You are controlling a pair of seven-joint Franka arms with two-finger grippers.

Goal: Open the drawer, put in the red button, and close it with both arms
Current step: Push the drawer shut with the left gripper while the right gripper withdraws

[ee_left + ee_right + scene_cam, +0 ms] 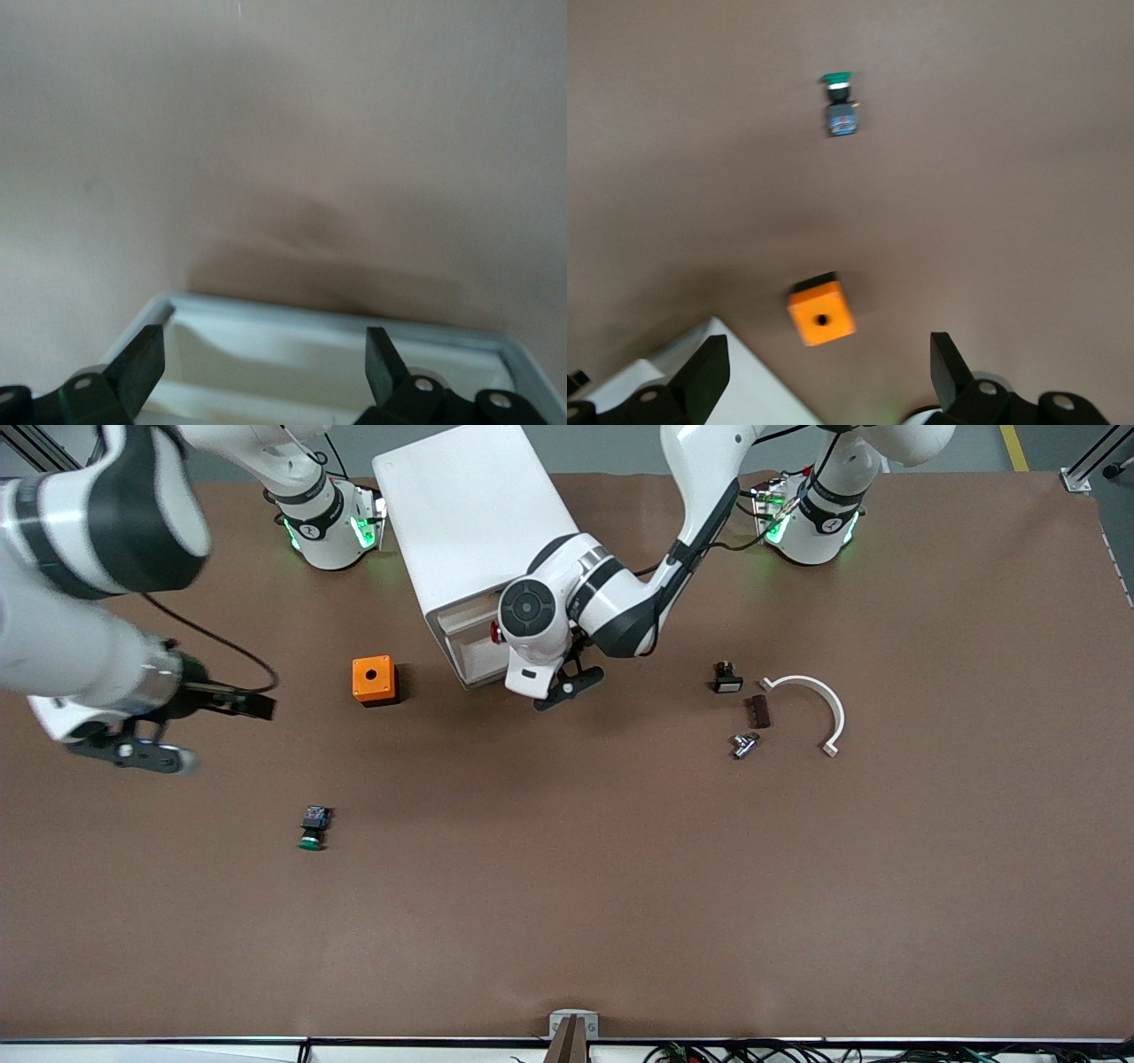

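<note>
Left claw [567, 682] over open drawer [337, 354], fingers spread, empty: red button [495, 632] lies in drawer. Right claw [168, 731] moves above bench [620, 868], fingers spread, for joint closing.

Even overhead light, blurred wrist views

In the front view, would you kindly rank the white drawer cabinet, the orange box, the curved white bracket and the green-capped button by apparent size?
1. White drawer cabinet
2. Curved white bracket
3. Orange box
4. Green-capped button

The bracket spans wider, but the box looks bulkier.
</note>
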